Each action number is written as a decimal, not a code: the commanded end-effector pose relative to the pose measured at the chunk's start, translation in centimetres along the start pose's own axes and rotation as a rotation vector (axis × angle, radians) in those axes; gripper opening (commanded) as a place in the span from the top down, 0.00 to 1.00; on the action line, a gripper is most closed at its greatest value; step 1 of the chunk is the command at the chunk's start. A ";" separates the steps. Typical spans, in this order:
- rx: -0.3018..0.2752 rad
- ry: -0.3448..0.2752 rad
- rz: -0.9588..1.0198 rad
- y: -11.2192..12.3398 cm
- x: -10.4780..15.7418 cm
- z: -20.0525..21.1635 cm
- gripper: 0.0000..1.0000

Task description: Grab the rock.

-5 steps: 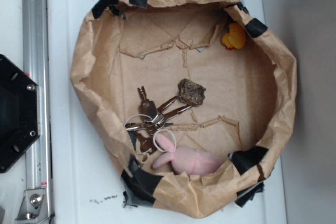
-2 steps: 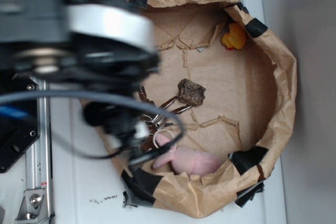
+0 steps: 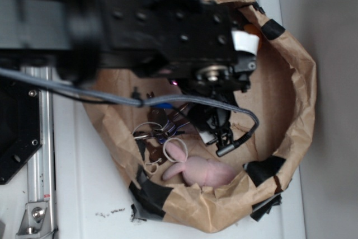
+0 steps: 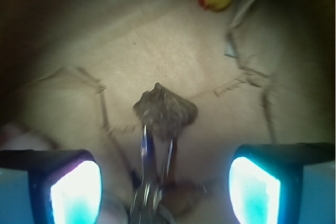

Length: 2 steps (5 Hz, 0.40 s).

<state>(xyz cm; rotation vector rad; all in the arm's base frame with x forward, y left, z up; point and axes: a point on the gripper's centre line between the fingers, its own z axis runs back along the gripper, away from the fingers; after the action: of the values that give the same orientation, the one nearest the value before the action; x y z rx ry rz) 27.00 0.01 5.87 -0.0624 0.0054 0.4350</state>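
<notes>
The end effector [image 4: 160, 182] hangs wide apart and empty; the rock [image 4: 165, 113] lies just ahead, touching the keys [image 4: 155, 177], so its fingers could catch them instead.

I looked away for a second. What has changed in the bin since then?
The arm swung in from the left over the paper-lined bin; the gripper now hangs open above the rock, nothing grasped. Rock, keys and pink bunny have not moved.
</notes>
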 end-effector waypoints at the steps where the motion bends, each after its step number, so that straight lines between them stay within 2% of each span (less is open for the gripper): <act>1: 0.014 -0.015 -0.031 -0.4 1.3 -3.6 0.00; 2: 0.081 -0.050 -0.061 -0.2 0.7 -4.9 1.00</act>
<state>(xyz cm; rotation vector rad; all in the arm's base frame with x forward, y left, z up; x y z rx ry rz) 28.05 0.11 1.34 0.0258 -0.0296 0.3889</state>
